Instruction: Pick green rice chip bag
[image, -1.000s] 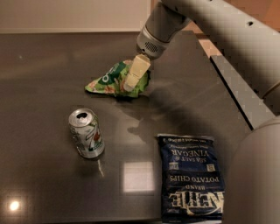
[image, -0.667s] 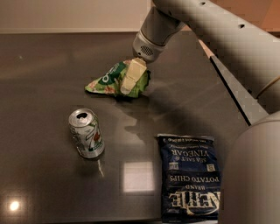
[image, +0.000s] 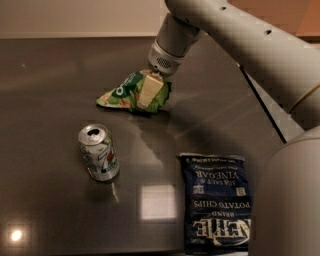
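The green rice chip bag (image: 125, 92) lies crumpled on the dark table (image: 50, 80), a little behind the middle. It is light green with a dark-green logo patch and white lettering. My gripper (image: 150, 99) comes down from the upper right on the pale arm (image: 225, 30) and sits right at the bag's right end, touching it. A cream-coloured part of the gripper covers that end of the bag. The bag rests on the table.
A silver and green soda can (image: 98, 152) stands upright at the front left. A flat dark-blue Kettle potato chips bag (image: 216, 202) lies at the front right. The robot's pale body (image: 287, 200) fills the right edge.
The arm's wrist has shifted slightly left over the bag. The bag, the can and the blue bag have stayed where they were.
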